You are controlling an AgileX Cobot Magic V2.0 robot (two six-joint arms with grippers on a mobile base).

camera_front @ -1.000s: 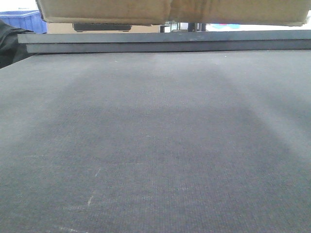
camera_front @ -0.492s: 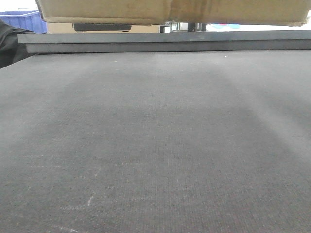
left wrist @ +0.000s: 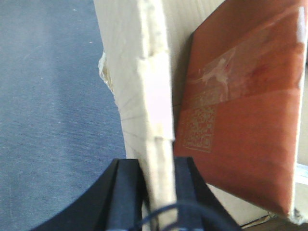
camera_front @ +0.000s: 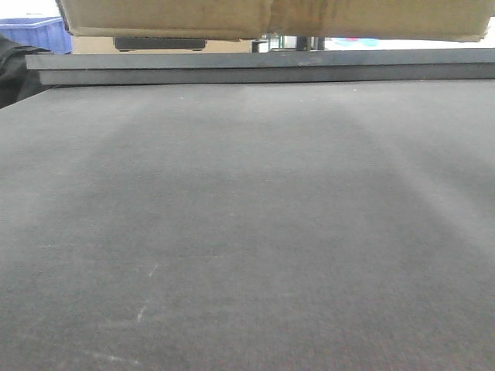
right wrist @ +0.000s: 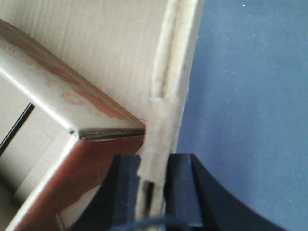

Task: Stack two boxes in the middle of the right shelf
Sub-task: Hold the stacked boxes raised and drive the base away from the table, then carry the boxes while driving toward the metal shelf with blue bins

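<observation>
Left gripper [left wrist: 156, 192], right gripper [right wrist: 153, 190] clenched on opposite carton [camera_front: 232, 17] walls: balanced lift, red box [left wrist: 240, 110] inside, above table's [camera_front: 247, 232] far edge

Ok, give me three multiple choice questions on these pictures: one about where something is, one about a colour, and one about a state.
1. Where is the smaller box?
A. inside the tan carton
B. on a chair seat
C. in a drawer

2. What colour is the smaller box?
A. blue
B. reddish brown
C. white

3. How does the left gripper stand?
A. wide open, holding nothing
B. shut on the tan carton's wall
C. out of every view

Answers:
1. A: both wrist views show it leaning within the carton's walls.
2. B: its faces show reddish brown in both wrist views.
3. B: the left wrist view shows it clamping the wall's edge from both sides.
</observation>
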